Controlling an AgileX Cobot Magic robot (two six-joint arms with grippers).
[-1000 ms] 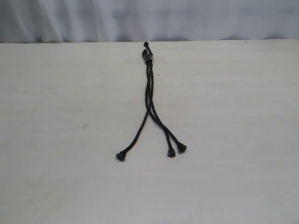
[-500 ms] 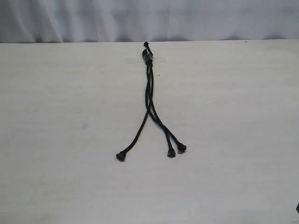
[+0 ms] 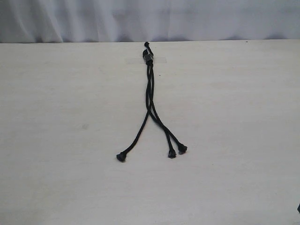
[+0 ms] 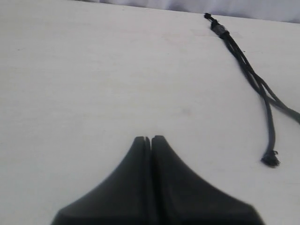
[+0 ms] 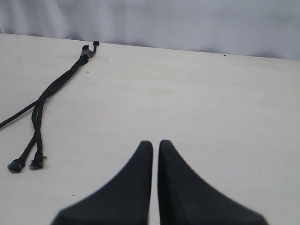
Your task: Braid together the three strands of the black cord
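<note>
The black cord [image 3: 149, 93] lies down the middle of the table, its bound end [image 3: 148, 56] at the far edge under a strip of clear tape. The three strands run twisted together, then fan out: one tip [image 3: 121, 157] to the left, two tips [image 3: 171, 153] [image 3: 182, 149] close together on the right. My left gripper [image 4: 147, 138] is shut and empty, well to the side of the cord [image 4: 248, 70]. My right gripper [image 5: 155, 143] is shut but for a thin slit, holding nothing, away from the cord [image 5: 56, 84] on its other side.
The pale wooden table [image 3: 234, 140] carries only the cord. A white curtain [image 3: 211, 18] hangs behind the far edge. A small dark sliver [image 3: 298, 208] shows at the lower right border of the exterior view.
The cord has not moved. A dark sliver has come in at the lower right edge of the exterior view.
</note>
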